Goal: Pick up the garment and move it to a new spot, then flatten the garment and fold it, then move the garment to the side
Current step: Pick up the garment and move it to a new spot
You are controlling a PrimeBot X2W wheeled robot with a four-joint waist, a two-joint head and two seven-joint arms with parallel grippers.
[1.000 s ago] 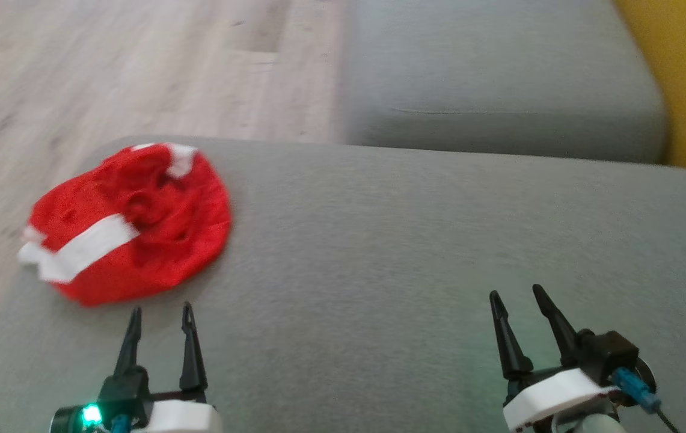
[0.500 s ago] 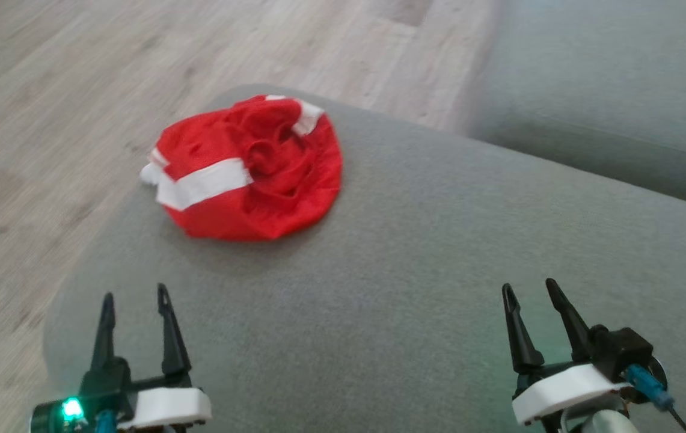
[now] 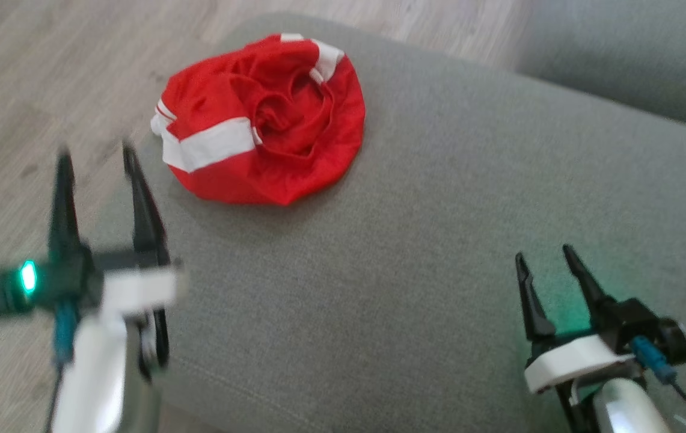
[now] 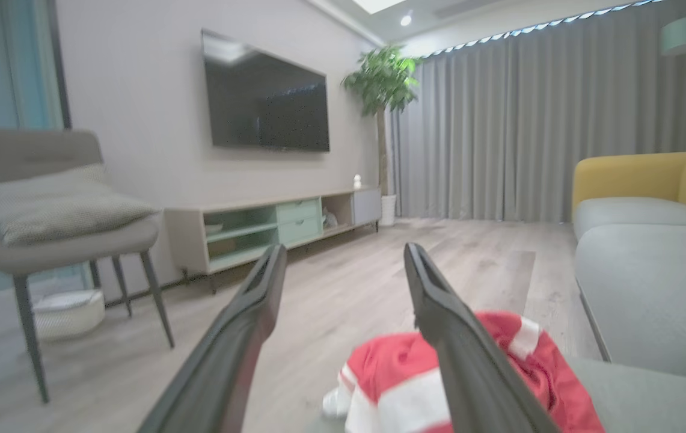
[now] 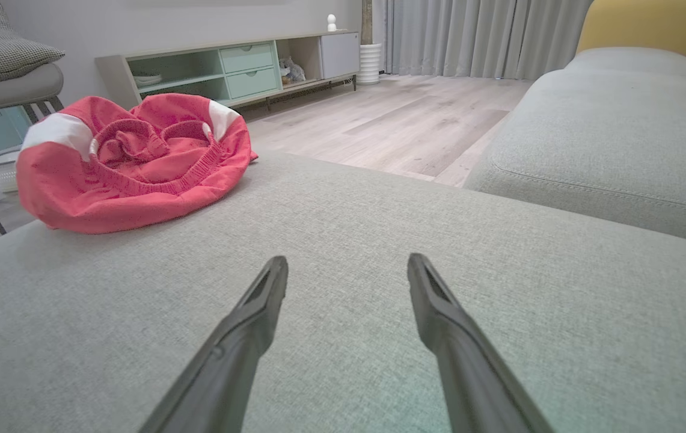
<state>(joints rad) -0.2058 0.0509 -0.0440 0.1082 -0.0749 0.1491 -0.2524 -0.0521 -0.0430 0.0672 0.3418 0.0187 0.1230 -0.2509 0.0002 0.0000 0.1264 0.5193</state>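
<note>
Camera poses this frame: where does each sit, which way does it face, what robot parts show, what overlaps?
Head view: on the head, looking forward and down at the cushion and red-and-white garment; left tool and right tool, both open.
Left wrist view: on the left wrist, facing along its fingers toward a TV; garment low.
Right wrist view: on the right wrist, low over the cushion; its fingers ahead, garment upper left.
Shared: garment in all three.

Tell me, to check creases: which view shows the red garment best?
Head view: the crumpled red fabric garment with white bands shows whole, from above. Right wrist view shows it side-on; in the left wrist view a pincer finger hides part.
</note>
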